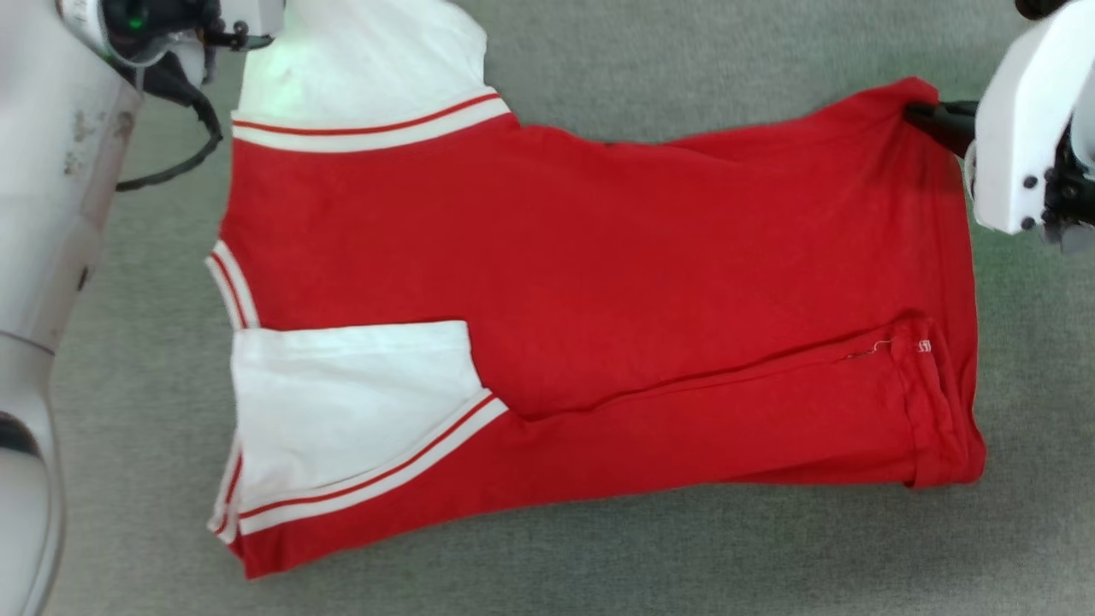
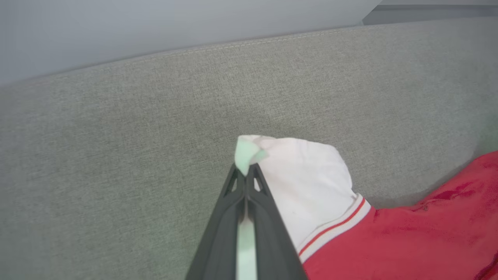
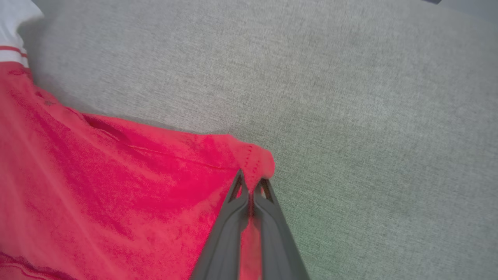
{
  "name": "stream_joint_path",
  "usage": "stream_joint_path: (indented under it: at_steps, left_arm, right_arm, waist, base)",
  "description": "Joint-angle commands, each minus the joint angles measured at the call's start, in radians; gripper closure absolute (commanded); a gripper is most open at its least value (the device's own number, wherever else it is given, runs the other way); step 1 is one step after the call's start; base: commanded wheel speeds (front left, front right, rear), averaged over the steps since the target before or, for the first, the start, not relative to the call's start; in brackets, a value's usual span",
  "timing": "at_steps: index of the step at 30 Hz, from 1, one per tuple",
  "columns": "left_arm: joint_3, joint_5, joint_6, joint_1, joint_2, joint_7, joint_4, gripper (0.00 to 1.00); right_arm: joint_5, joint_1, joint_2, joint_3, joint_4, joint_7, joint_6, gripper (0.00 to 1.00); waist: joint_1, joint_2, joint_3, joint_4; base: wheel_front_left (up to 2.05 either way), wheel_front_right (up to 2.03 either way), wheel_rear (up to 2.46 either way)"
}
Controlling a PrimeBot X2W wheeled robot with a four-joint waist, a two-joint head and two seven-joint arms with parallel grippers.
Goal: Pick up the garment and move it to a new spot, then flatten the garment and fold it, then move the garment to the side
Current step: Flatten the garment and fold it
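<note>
Right gripper (image 1: 931, 120) pinches the far hem corner (image 1: 907, 92) of the red jersey (image 1: 599, 282), spread on grey fabric surface (image 1: 599, 556), head view. L wrist: left gripper (image 2: 245, 173) clamped on white sleeve (image 2: 307, 179) tip. R wrist: jaws shut on hem. Cloth prob. light, floppy; corners grip best.

you have a grey-green woven fabric surface (image 1: 650, 77) lying flat across the head view, evenly textured. in the left wrist view you see a stitched seam (image 2: 272, 39) along its far edge. beyond it stands a pale plain wall (image 2: 155, 23), with a darker grey strip (image 2: 432, 13) at the top right.
</note>
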Motion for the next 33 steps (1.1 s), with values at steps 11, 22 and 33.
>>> stream_joint_path:
  at_steps: [11, 22, 33]
  left_arm:
    - [-0.002, -0.036, 0.023, 0.144, 0.103, 0.042, -0.186, 1.0]
    - [0.008, -0.131, 0.286, 0.54, 0.326, 0.135, -0.732, 1.0]
    - [-0.011, -0.208, 0.445, 0.802, 0.398, 0.142, -1.007, 1.0]
  right_arm:
    - [0.09, 0.169, -0.123, -0.009, -0.123, -0.046, -0.001, 1.0]
    - [0.127, 0.478, -0.162, -0.132, -0.268, -0.046, -0.001, 1.0]
    - [0.095, 0.67, -0.091, -0.197, -0.332, -0.019, -0.001, 1.0]
  waist:
    - [0.0, -0.0001, -0.187, 0.104]
    - [0.0, -0.0001, -0.26, 0.141]
    - [0.0, -0.0001, -0.257, 0.129]
  base:
    - [0.0, 0.0, 0.0]
    - [0.0, 0.0, 0.0]
    - [0.0, 0.0, 0.0]
